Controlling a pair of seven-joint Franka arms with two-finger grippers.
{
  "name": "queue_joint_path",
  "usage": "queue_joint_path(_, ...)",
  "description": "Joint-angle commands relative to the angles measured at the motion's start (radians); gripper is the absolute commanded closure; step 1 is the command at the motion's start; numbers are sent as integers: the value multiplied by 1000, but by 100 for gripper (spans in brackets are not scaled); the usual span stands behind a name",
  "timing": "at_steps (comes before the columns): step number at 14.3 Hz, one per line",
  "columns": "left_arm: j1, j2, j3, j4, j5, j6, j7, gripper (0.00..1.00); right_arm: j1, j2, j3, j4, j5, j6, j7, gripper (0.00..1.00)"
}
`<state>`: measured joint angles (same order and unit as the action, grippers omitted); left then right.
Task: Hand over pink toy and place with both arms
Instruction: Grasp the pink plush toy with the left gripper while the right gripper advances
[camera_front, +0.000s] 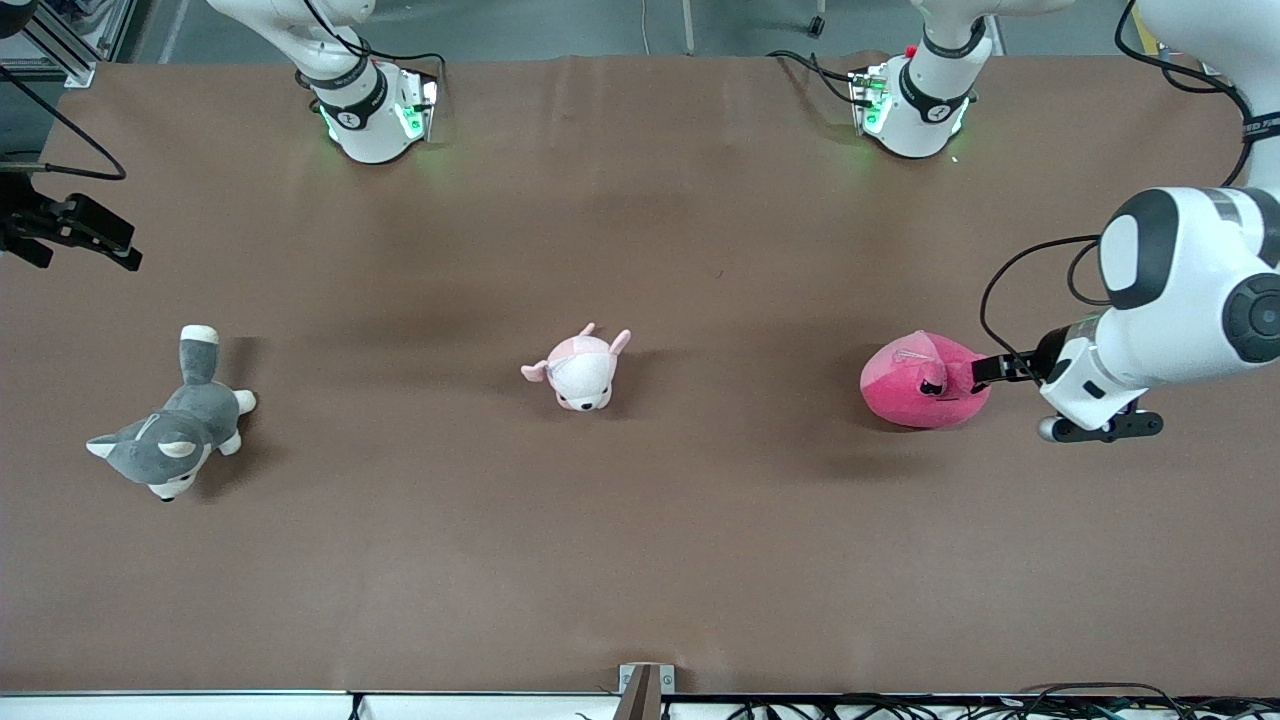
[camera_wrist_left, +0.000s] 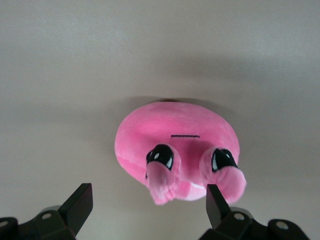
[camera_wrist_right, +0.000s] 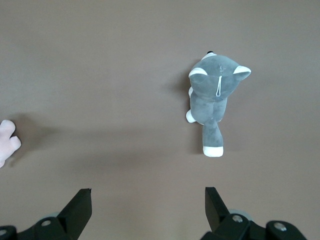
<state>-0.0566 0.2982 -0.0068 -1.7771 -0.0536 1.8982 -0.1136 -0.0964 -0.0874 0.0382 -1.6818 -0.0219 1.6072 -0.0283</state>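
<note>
The pink toy (camera_front: 922, 380) lies on the brown table toward the left arm's end. In the left wrist view it (camera_wrist_left: 175, 137) shows its black eyes and two stubby bumps. My left gripper (camera_front: 990, 371) is well above the toy's edge, on the side toward the table's end. It is open (camera_wrist_left: 149, 206), with both fingers clear of the toy. My right gripper (camera_front: 75, 232) hangs open (camera_wrist_right: 147, 206) and empty over the table's edge at the right arm's end, waiting.
A pale pink-and-white animal plush (camera_front: 580, 370) lies mid-table, and its edge shows in the right wrist view (camera_wrist_right: 6, 141). A grey-and-white husky plush (camera_front: 172, 432) lies toward the right arm's end and shows in the right wrist view (camera_wrist_right: 215, 97). The arm bases (camera_front: 370, 115) stand along the table's back edge.
</note>
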Motion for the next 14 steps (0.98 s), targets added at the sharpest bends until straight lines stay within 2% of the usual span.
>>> queue_joint_path(1,0,-30,-15,-96,-3,85,-18,3,47,14,0,11,-1,-24,7,0)
queue_joint_path(2,0,-28,-16,-110,-3,100,-31,8,58,15,2,8,-1,-26,5,0)
queue_joint_path(4,0,-24,-19,-126,-3,134,-41,29,99,66,0,20,-7,-32,4,0)
queue_joint_path(6,0,-13,-19,-127,-3,147,-43,46,98,69,0,24,-4,-35,-1,0)
queue_joint_path(11,-2,-11,-21,-123,-52,147,-98,100,101,71,3,28,2,-47,-4,0)
queue_joint_path(14,-5,-19,-22,-119,-57,133,-109,100,107,71,3,33,120,-70,-4,0)
